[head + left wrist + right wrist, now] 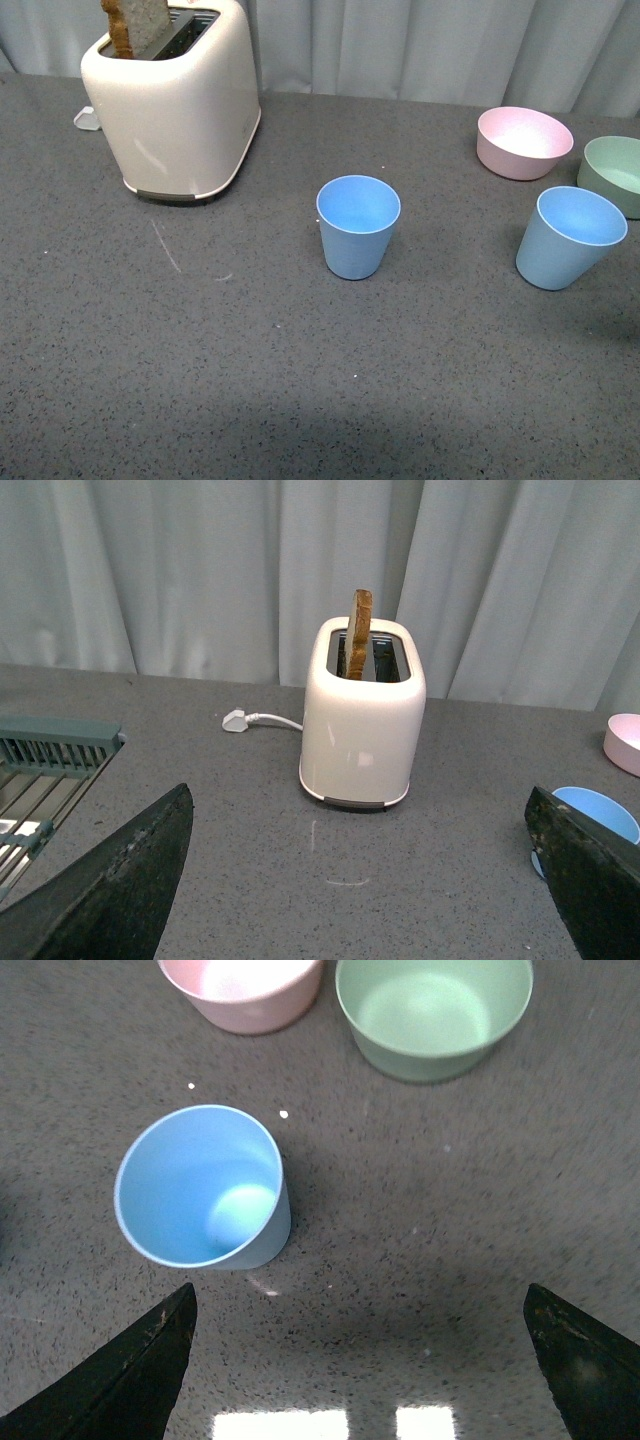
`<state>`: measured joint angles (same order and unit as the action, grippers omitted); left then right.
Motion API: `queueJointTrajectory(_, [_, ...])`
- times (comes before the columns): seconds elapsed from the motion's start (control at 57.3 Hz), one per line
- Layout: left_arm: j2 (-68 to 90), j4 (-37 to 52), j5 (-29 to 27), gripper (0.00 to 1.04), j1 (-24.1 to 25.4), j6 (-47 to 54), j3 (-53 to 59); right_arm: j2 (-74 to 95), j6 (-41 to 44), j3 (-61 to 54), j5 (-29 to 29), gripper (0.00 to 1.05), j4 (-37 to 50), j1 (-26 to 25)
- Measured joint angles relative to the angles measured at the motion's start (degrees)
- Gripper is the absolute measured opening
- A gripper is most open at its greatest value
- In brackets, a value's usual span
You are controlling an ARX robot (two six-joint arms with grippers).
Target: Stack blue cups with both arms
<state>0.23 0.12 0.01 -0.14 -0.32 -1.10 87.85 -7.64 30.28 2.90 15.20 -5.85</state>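
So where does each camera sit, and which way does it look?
Front: robot's body, looking down at toaster, blue cups, pink bowl; no arms.
Left wrist: left arm, level toward the toaster; open claw fingers show.
Right wrist: right arm, down on the right blue cup; open claw fingers show.
Front and right wrist share that cup.

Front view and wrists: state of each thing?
centre blue cup: upright, empty, unstacked
right blue cup: upright, empty, unstacked
toaster: bread sticking up, plug lying on table
pink bowl: upright, empty
green bowl: upright, empty
left hand: open, empty
right hand: open, empty
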Motion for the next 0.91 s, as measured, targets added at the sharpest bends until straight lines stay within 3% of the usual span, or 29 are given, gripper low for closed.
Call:
queueJointTrajectory(0.262, [0.0,0.0,0.0,0.98,0.0,0.02,0.0,16.0,-10.95,14.32,0.02,0.95,-4.59,2.62])
queueJointTrajectory(0.593, [0.0,0.0,0.0,0.98,0.0,0.02,0.0,25.53,-13.84,25.62,-1.53,0.95,-14.49,6.25])
queueJointTrajectory(0.907, [0.0,0.0,-0.02,0.98,0.0,0.02,0.0,27.15,-14.27,28.11,-3.13,0.53,-18.6,7.28])
